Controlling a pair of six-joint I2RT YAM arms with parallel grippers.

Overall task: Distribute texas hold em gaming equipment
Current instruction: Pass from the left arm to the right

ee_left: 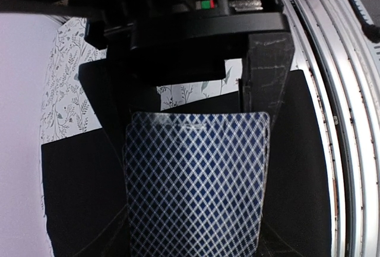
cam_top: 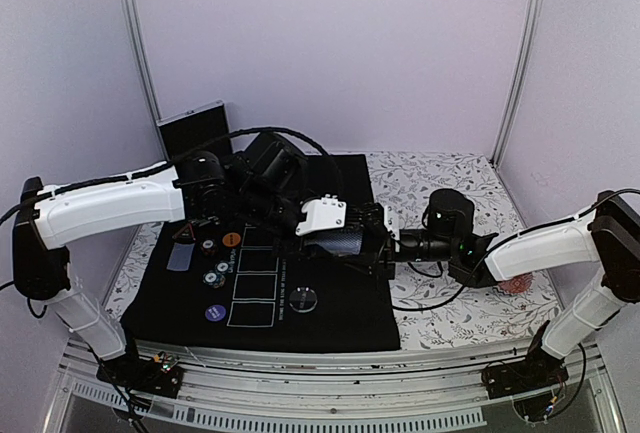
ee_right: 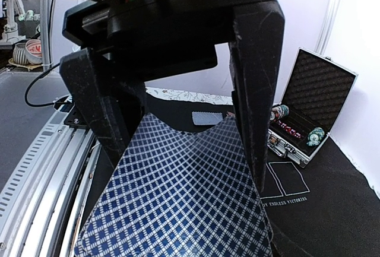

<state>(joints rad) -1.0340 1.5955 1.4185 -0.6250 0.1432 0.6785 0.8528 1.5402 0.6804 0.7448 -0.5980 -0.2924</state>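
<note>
The playing cards show as grey-blue lattice backs. My left gripper (cam_top: pixel 338 235) (ee_left: pixel 196 168) is shut on a stack of them (ee_left: pixel 196 186) above the black mat (cam_top: pixel 330 318). My right gripper (cam_top: pixel 364 249) (ee_right: pixel 190 168) meets it from the right. Its fingers (ee_right: pixel 255 120) squeeze the edges of a card (ee_right: pixel 184 197), which bows between them. One card (cam_top: pixel 181 256) (ee_right: pixel 209 117) lies face down on the mat's left. Near it sit striped poker chips (cam_top: pixel 215 275), an orange disc (cam_top: pixel 231 239), a purple-blue disc (cam_top: pixel 215 312) and a clear disc (cam_top: pixel 304 299).
An open metal case (ee_right: pixel 309 114) (cam_top: pixel 195 128) with foam lid and chips inside stands at the mat's far left corner. White printed rectangles (cam_top: pixel 252 288) mark the mat. A small reddish dish (cam_top: pixel 515 284) sits on the floral cloth by the right arm. Cables trail across the middle.
</note>
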